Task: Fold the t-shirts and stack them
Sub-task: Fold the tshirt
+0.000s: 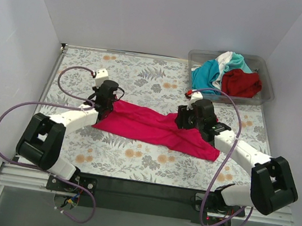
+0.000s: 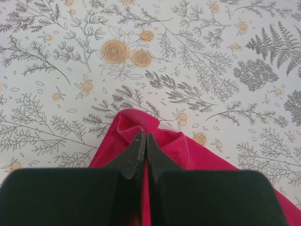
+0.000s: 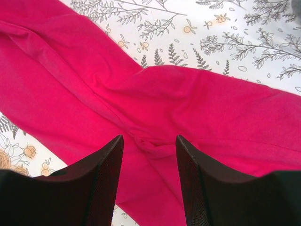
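Note:
The magenta-pink t-shirt (image 1: 154, 128) lies stretched in a long band across the middle of the table. My left gripper (image 1: 104, 105) is shut on its left end; in the left wrist view the black fingers (image 2: 134, 153) pinch the pink cloth (image 2: 197, 153). My right gripper (image 1: 187, 118) is open, low over the shirt's middle; in the right wrist view it (image 3: 149, 141) straddles a small fold of the pink shirt (image 3: 188, 99). The teal shirt (image 1: 206, 77), white shirt (image 1: 225, 60) and dark red shirt (image 1: 242, 84) lie bunched in the bin.
The clear plastic bin (image 1: 265, 87) stands at the back right corner. The table has a floral cover (image 1: 145, 75). White walls close in on the left, back and right.

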Available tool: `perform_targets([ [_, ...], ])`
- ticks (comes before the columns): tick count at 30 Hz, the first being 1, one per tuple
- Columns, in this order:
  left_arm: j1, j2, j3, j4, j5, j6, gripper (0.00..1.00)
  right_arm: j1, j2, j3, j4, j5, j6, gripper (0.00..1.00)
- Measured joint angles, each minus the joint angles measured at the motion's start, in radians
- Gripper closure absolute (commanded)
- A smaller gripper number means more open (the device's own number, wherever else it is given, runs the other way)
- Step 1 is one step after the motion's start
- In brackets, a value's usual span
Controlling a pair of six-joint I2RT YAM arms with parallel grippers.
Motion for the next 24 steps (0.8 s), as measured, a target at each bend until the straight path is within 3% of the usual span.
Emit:
perform_targets([
  [9, 0.016, -0.011, -0.147, -0.009, -0.024, -0.069, 1.0, 0.047, 0.064, 0.004, 0.0, 0.002, -0.001, 0.56],
  [12, 0.027, -0.015, -0.175, -0.042, -0.039, -0.11, 0.82, 0.067, 0.084, 0.01, -0.003, 0.012, -0.001, 0.56],
  [13, 0.031, -0.018, -0.178, -0.056, -0.042, -0.119, 0.64, 0.073, 0.089, 0.013, -0.003, 0.015, -0.001, 0.56],
  [15, 0.038, -0.036, -0.186, -0.091, -0.057, -0.145, 0.51, 0.084, 0.095, 0.019, -0.004, 0.02, -0.001, 0.56],
  [17, 0.043, -0.065, -0.193, -0.116, -0.071, -0.165, 0.45, 0.092, 0.097, 0.023, -0.003, 0.025, -0.001, 0.56],
  [24, 0.051, -0.185, -0.187, -0.146, -0.035, -0.185, 0.44, 0.103, 0.097, 0.029, -0.004, 0.039, -0.004, 0.56],
])
